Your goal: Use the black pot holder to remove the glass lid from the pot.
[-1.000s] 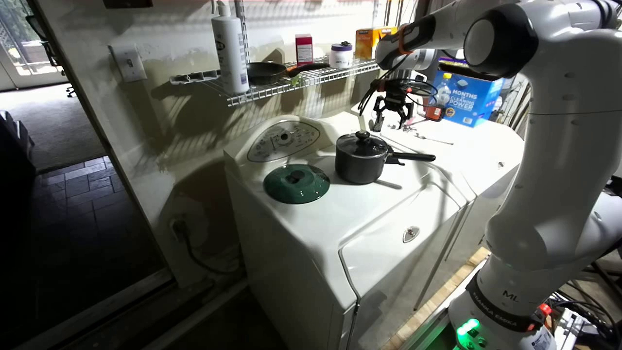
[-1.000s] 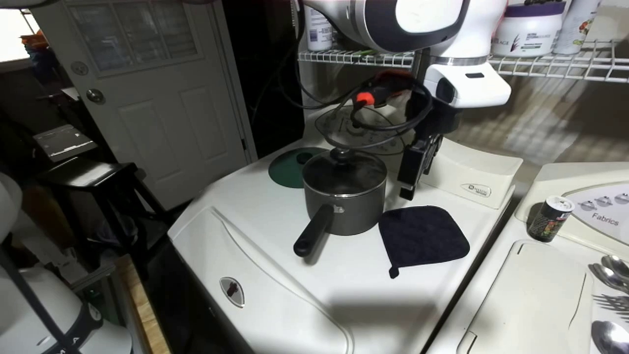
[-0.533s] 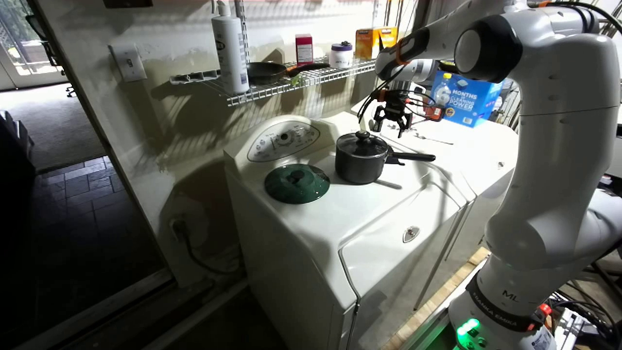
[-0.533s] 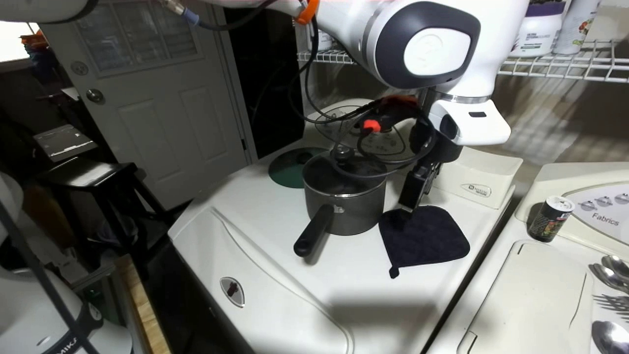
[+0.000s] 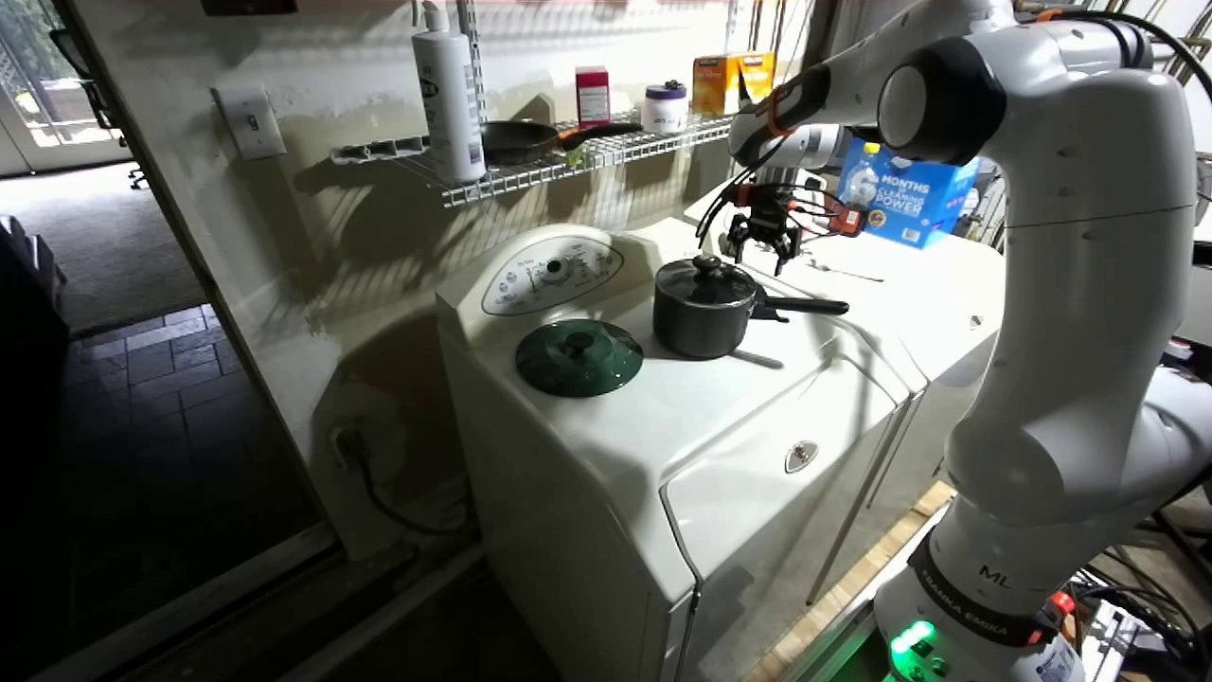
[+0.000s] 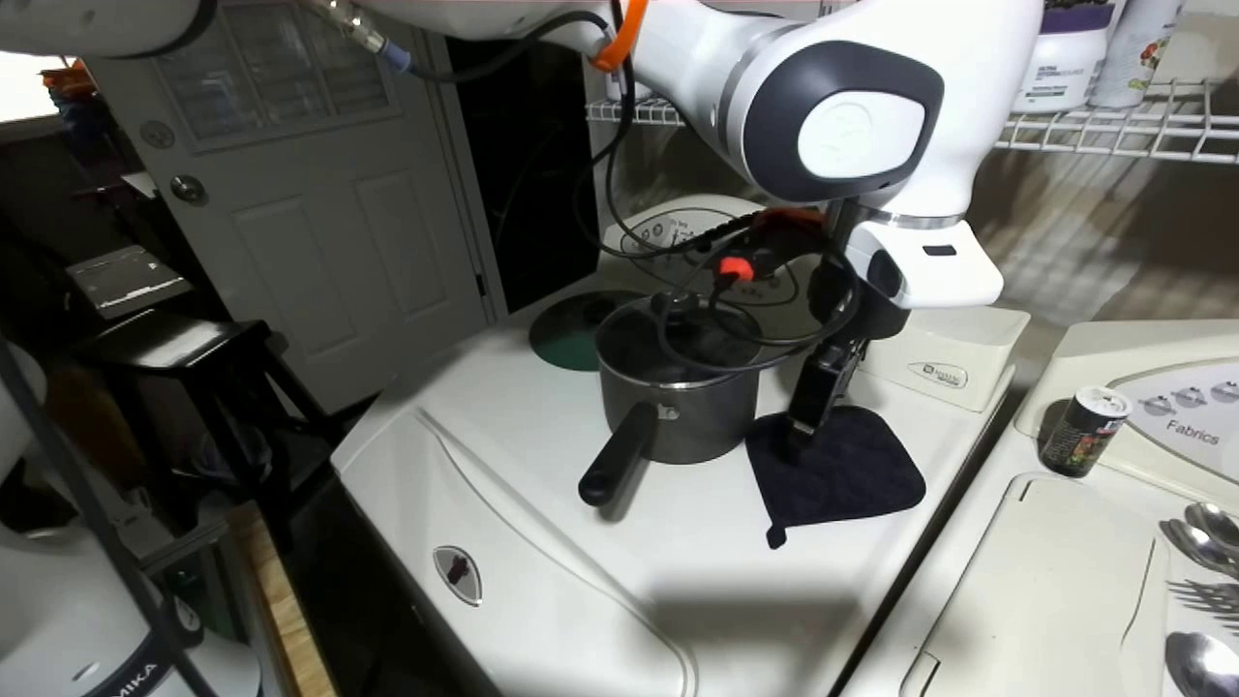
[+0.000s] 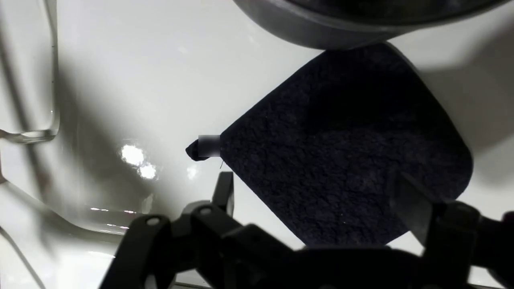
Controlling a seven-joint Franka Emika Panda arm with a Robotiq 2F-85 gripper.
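Gaping wide, gripper (image 7: 313, 188) above pot holder (image 6: 847, 474)

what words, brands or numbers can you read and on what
"MONTHS": blue box
"CLEANING POWER": blue box
"FRANKA EMIKA": robot base
"ML": robot base
"Fabrics": control panel
Too small or blurred: dial panel, oval badge, black can, white bottle, purple-lidded jar, orange box, red carton

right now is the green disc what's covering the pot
No, in an exterior view the glass lid sits on the pot, while the green disc lies beside the pot on the white machine.
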